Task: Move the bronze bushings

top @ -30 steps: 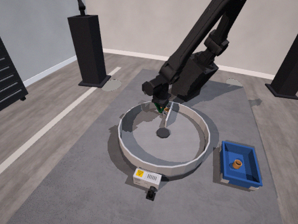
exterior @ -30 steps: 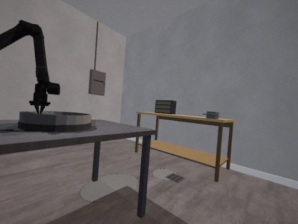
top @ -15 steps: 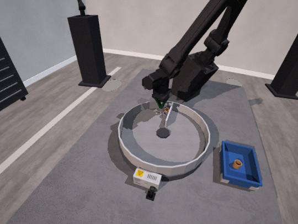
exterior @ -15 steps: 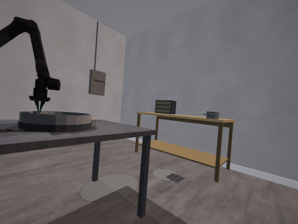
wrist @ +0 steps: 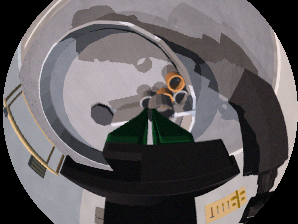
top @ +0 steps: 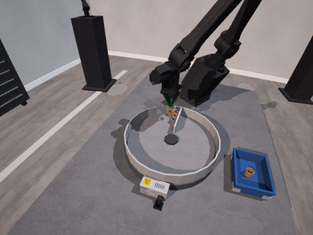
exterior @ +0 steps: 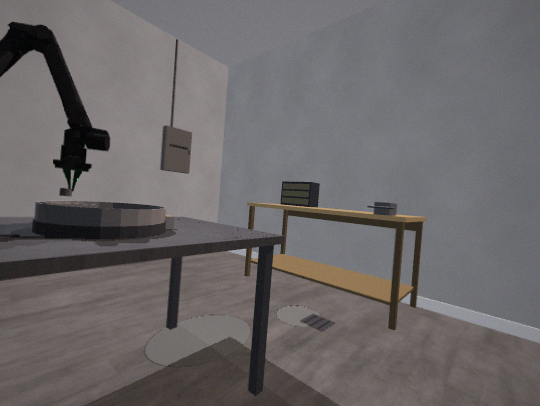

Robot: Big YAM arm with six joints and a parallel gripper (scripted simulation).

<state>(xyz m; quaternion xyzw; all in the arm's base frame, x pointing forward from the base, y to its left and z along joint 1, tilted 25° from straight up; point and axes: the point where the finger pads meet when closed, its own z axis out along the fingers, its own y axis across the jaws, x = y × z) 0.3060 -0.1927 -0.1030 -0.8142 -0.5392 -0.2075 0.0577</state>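
My gripper (top: 170,103) hangs over the far side of the round turntable (top: 172,143), next to its upright divider (top: 179,119). It is shut on a small bushing (exterior: 65,191), held by its wall just above the rim in the side view. The bushing looks grey-tan there, and I cannot tell its true colour. Below the fingers, two bronze bushings (top: 170,112) (top: 175,115) show close together; the wrist view shows them too (wrist: 176,83) (wrist: 180,98), with darker bushings (wrist: 153,102) at the fingertips (wrist: 153,111). The blue crate (top: 254,174) holds one bronze bushing (top: 248,171).
A dark hub (top: 171,139) sits at the turntable's centre. A white control box (top: 154,186) stands at its near rim. The arm's base (top: 203,78) is behind the turntable. Black pillars (top: 93,49) stand at the back left and far right.
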